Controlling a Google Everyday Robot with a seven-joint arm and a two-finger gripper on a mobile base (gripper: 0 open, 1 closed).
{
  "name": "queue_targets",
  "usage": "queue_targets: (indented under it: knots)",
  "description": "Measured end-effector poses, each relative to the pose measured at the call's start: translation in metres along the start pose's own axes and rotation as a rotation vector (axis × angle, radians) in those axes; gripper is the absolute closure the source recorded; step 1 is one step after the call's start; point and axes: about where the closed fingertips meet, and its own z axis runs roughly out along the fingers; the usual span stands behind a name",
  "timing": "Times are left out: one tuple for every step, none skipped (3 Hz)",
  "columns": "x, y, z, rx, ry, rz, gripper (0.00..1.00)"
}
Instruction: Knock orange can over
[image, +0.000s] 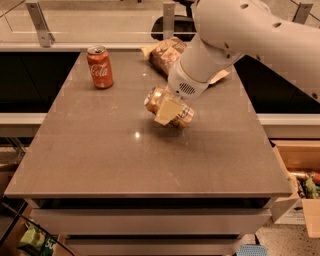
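Note:
The orange can (183, 116) lies tilted on its side near the middle of the grey table (125, 165), with its silver top pointing left and slightly up. My gripper (167, 111) is at the end of the white arm that reaches in from the upper right. It sits right over the can's middle, with a tan part covering the can's side. I cannot tell whether the can rests on the table or hangs just above it.
A red Coca-Cola can (100, 67) stands upright at the back left. A brown snack bag (166, 52) lies at the back, behind the arm. A cardboard box (300, 165) sits right of the table. A glass rail runs behind the table.

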Motion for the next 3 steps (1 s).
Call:
queue_targets:
  knots:
    - [0.0013,0.0038,0.0144,-0.002,0.035,-0.020,1.00]
    - [0.0015,0.0054,0.0220,-0.007,0.038,-0.027,1.00]
    - [0.0014,0.0054,0.0220,-0.007,0.038,-0.027,1.00]
